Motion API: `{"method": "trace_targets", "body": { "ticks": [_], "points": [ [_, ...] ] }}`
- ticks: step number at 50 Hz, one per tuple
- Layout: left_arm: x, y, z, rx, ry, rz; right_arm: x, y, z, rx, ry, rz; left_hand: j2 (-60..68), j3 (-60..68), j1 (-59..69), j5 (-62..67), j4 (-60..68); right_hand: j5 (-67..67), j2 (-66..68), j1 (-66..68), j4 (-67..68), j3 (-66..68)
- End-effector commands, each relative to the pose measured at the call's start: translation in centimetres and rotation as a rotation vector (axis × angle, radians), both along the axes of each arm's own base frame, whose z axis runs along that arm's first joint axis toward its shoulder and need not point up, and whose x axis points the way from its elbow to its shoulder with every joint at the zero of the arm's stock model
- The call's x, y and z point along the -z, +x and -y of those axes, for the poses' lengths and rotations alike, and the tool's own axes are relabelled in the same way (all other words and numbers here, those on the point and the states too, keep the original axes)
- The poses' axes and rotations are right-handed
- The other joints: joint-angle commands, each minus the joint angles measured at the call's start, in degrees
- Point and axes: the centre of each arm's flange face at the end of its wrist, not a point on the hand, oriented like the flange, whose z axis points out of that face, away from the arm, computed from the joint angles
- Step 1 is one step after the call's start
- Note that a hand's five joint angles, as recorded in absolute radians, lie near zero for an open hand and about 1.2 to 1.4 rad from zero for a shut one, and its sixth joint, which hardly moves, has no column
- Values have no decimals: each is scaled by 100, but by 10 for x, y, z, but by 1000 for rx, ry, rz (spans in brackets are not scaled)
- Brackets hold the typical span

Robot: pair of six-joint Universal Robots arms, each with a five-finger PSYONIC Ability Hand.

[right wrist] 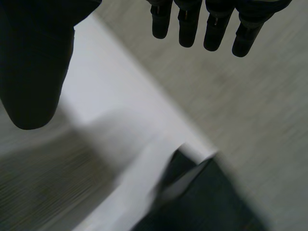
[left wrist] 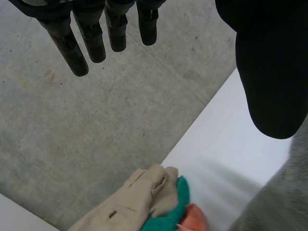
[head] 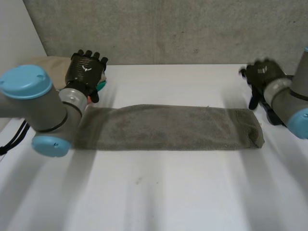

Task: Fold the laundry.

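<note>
A long grey-green terry towel [head: 168, 127], folded to a strip, lies across the white table [head: 159, 192]. By its ends the left hand [head: 85, 70] and right hand [head: 262, 77] hover, fingers straight, holding nothing. Pinching only the towel's top layer could undo the fold, and the left hand might snag the beige garment [left wrist: 130, 204] beside the towel.

A white surface [head: 159, 192] spans the scene. Beyond its far edge, at twelve o'clock, stands a grey concrete wall [head: 183, 29]. A pale panel [head: 19, 33] adjoins it at ten o'clock. A dark, unidentifiable shape [right wrist: 211, 202] lies on the surface, by its edge.
</note>
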Motion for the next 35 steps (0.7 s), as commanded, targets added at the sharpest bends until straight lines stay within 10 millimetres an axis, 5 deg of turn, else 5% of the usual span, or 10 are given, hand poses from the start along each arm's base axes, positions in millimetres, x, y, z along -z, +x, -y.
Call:
{"method": "trace_targets", "body": {
  "ticks": [1,10,13,18,23,27,30,32,35],
  "points": [
    [8,8,-24,20,67,-20,48,-22,-33,17,272,46,-202,-229,-93,-276,-172,170,222,160,215,241],
    [17,7,-31,55,94,-16,84,-32,-22,31,206,62,-202,-229,-93,-276,-172,1343,1395,1333,1388,1413],
    [17,7,-31,55,96,-15,97,-39,-12,66,190,51,-202,-229,-93,-276,-172,6709,6761,6699,6754,6780],
    [9,8,-33,52,79,-21,82,-72,4,215,74,-17,-202,-229,-93,-276,-172,6725,6777,6715,6770,6796],
    [-3,13,-40,50,57,-29,26,-106,12,257,-119,-214,-202,-229,-93,-276,-172,6725,6777,6715,6770,6796],
    [-11,21,-43,33,46,-35,28,-123,20,233,-128,-481,-202,-229,-93,-276,-172,6725,6777,6715,6770,6796],
    [-11,28,-45,19,50,-34,25,-121,25,191,-161,-610,-202,-229,-93,-276,-172,6725,6777,6715,6770,6796],
    [-8,29,-46,16,59,-36,22,-101,25,126,-218,-646,-202,-229,-93,-276,-172,6725,6777,6715,6770,6796],
    [-5,31,-47,13,72,-41,11,-33,11,-62,-358,-584,-202,-229,-93,-276,-172,6725,6777,6715,6770,6796]
  ]
}}
